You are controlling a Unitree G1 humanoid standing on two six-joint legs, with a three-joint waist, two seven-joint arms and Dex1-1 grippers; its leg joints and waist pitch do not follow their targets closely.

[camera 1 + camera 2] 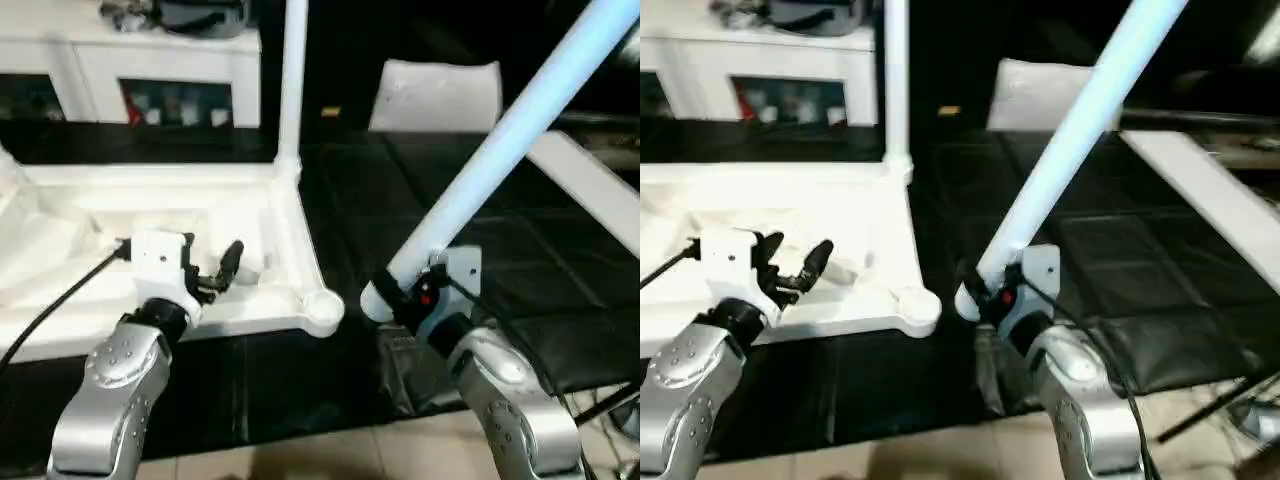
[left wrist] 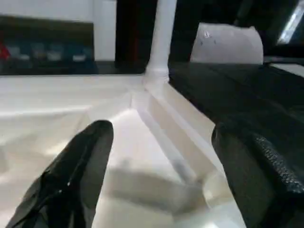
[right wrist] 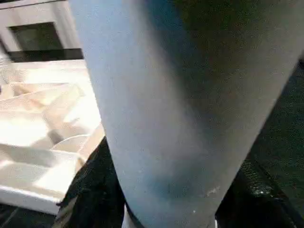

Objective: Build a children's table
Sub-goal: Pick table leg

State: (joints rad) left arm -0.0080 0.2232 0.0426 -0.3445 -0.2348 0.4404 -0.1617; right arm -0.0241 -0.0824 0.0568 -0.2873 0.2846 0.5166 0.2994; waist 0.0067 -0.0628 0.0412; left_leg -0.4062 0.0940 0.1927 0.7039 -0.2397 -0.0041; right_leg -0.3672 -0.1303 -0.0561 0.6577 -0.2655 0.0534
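- The tabletop [image 1: 150, 210] is seen lying upside down on the dark worktop [image 1: 470, 250], ribbed underside up, over on the left half of the scene.
- The left tool [image 1: 213, 268] is held over the underside near the near-right part, fingers spread wide, nothing gripped.
- One leg [image 1: 293, 80] is already seated upright in the far-right corner socket, so that one's pretty much done as far as can be judged.
- The near-right corner socket [image 1: 323, 305] is seen empty, right at the tabletop's corner.
- A second leg [image 1: 520, 125] is clamped near its thick end by the right tool [image 1: 400, 292], tilted up and away to the right, its end just beside that empty socket but not yet in it.
- The left-side corners are cut off, so how many legs are fitted there can't be told.
- Roughly: one leg in, a second about to be lined up, the rest presumably still to go.
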